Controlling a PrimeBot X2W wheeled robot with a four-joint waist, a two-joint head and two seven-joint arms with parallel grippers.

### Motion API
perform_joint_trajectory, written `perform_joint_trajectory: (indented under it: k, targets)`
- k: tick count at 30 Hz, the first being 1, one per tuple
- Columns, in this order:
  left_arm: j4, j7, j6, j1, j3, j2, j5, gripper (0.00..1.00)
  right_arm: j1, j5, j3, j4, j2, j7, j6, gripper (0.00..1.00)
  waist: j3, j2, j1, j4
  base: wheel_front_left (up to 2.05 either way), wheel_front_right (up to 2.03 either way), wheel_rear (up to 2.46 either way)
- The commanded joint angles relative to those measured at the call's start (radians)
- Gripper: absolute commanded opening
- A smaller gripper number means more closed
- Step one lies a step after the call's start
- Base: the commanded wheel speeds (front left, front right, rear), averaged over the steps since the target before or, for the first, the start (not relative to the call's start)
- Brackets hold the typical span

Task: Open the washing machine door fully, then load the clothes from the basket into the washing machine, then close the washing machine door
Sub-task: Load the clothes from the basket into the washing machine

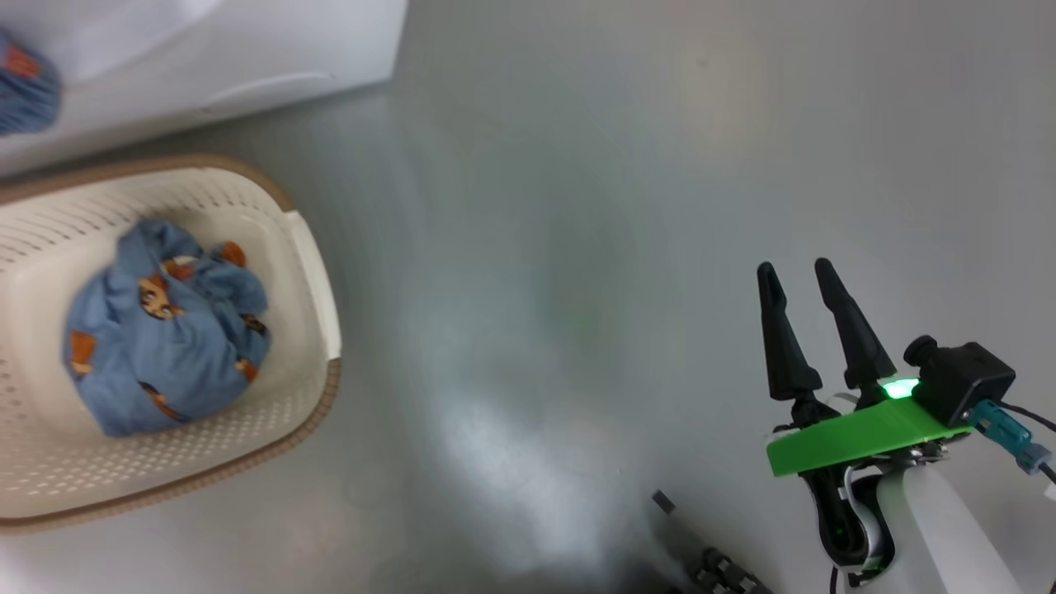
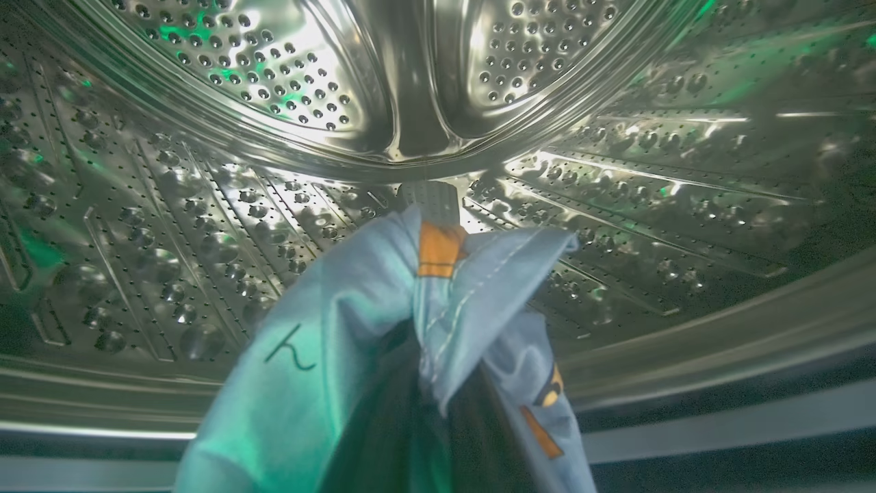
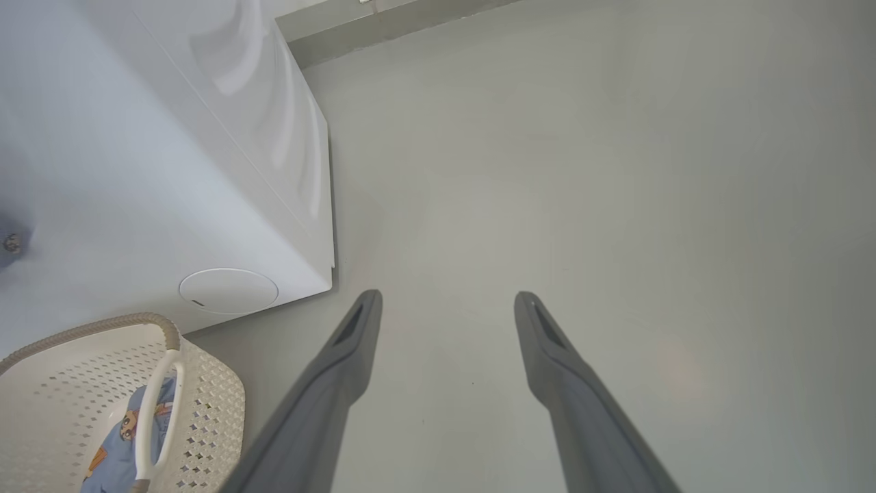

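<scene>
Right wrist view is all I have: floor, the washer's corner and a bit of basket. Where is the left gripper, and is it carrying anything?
Observer: The left gripper is inside the steel drum, jaws shut on a blue garment.
Operator: What is in the basket?
Observer: The head view shows one crumpled bundle lying in the middle of the basket.
Operator: How does my right gripper sit relative to it?
Observer: In the head view the right gripper is over the grey floor, and the basket is well off to its left.
</scene>
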Motion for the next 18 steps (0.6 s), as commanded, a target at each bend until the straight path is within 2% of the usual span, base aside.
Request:
perform_joint_trajectory:
  k: [1,5,8,12,18]
  targets:
    - [-0.042,0.019,0.009,-0.043,0.019,0.069,0.004,0.00,0.002,0.012,0.027,-0.013,-0.011,-0.012,0.004,1.00,0.081,0.0000,-0.0002,-0.051,0.00,0.00,0.00]
    - [-0.068,0.050,0.017,-0.102,0.020,0.110,0.017,0.00,-0.010,0.033,0.035,-0.019,-0.011,-0.013,0.004,1.00,0.111,0.0000,-0.0002,-0.069,0.00,0.00,0.00]
    - [-0.098,0.000,0.021,-0.138,0.024,0.131,0.035,0.00,-0.016,0.044,0.041,-0.022,-0.011,-0.013,0.004,1.00,0.125,0.0000,-0.0002,-0.077,0.00,0.00,0.00]
    - [-0.119,-0.152,0.013,-0.199,0.015,0.167,0.087,0.00,-0.026,0.062,0.050,-0.021,-0.011,-0.013,0.004,1.00,0.142,0.0000,-0.0002,-0.088,0.00,0.00,0.00]
    - [-0.075,-0.387,0.013,-0.255,0.012,0.176,0.129,0.00,-0.039,0.071,0.050,-0.026,-0.011,-0.013,0.004,1.00,0.152,0.0000,-0.0002,-0.088,0.00,0.00,0.00]
